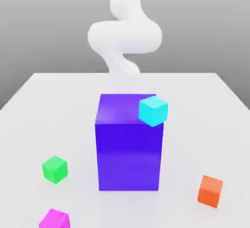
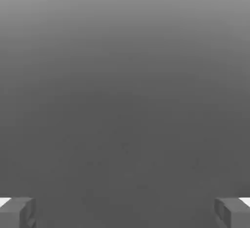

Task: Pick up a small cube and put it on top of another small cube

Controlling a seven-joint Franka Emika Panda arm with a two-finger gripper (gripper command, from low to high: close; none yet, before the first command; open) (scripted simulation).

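The small magenta-pink cube (image 1: 54, 219) lies on the white table near its front edge, on the exterior view's left, partly cut off by the picture's edge. A tall blue-violet block (image 1: 129, 144) stands in the middle of the table. The white arm (image 1: 124, 36) rises behind that block at the table's far side. In the hand view my gripper (image 2: 125, 213) is open. Its two grey fingertips (image 2: 17, 212) stand far apart with nothing between them, in front of a plain grey background.
A cyan cube (image 1: 153, 110) overlaps the block's upper corner on the exterior view's right; whether it rests on the block I cannot tell. A green cube (image 1: 54, 169) lies left of the block and an orange cube (image 1: 210, 191) right of it.
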